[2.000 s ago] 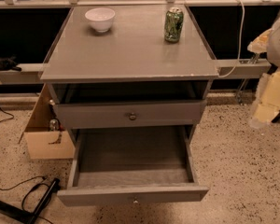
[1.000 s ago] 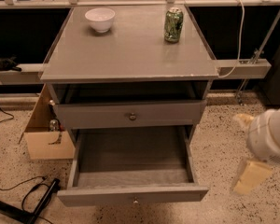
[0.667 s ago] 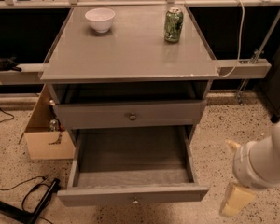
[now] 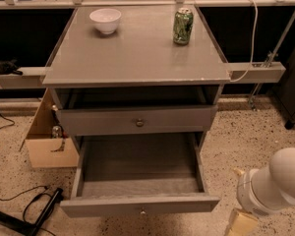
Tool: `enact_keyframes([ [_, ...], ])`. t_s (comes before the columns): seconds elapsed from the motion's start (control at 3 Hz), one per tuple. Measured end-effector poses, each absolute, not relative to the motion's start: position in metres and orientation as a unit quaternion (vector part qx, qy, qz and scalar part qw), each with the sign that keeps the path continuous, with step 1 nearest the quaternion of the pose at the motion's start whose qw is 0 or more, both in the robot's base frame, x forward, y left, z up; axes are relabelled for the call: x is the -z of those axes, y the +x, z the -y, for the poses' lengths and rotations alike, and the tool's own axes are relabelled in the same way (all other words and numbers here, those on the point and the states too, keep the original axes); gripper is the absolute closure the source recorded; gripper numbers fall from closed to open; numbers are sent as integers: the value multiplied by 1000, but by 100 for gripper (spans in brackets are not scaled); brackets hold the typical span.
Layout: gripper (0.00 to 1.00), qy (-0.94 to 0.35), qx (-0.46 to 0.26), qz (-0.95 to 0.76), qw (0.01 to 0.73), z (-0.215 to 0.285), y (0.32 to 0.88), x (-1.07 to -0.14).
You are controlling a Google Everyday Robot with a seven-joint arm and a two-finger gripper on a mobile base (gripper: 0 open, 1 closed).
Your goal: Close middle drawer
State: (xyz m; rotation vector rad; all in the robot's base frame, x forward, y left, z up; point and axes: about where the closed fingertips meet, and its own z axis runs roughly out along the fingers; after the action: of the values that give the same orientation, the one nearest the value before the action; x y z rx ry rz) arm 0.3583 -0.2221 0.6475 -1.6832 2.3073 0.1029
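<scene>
Middle drawer [image 4: 140, 173] is pulled far out of the cabinet toward the camera, its long grey tray in full view. Its low front panel sits near the bottom edge of the view, with a small round knob [image 4: 142, 211] at centre. Top drawer [image 4: 98, 122] is directly above it, taller front, own knob [image 4: 139, 123], out only slightly with a dark gap under the tabletop [image 4: 137, 58]. On the tabletop a white bowl [image 4: 105, 20] stands at back left and a green can [image 4: 183, 26] upright at back right, well apart. My gripper [image 4: 242, 223] is at the lower right corner, low over the speckled floor [image 4: 246, 136], right of the middle drawer's front right corner and not touching it. Only a tan part of it shows, below my white rounded arm [image 4: 280, 181], but my jaws stand fully open. Cardboard box [image 4: 44, 149] sits on the floor against the cabinet's left side. Black cables [image 4: 32, 208] lie on the floor at lower left. White cable [image 4: 250, 38] hangs down at the right, beside the tabletop edge.
</scene>
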Motion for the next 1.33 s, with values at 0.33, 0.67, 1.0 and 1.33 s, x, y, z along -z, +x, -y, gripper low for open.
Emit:
enact_keyframes([
  [0.33, 0, -595, -17, -791, 141, 220, 363, -649],
  [0.67, 18, -606, -26, -782, 142, 212, 371, -610],
  [1.0, 42, -606, -70, -779, 148, 198, 369, -539],
  [1.33, 65, -599, -106, -775, 170, 180, 374, -469],
])
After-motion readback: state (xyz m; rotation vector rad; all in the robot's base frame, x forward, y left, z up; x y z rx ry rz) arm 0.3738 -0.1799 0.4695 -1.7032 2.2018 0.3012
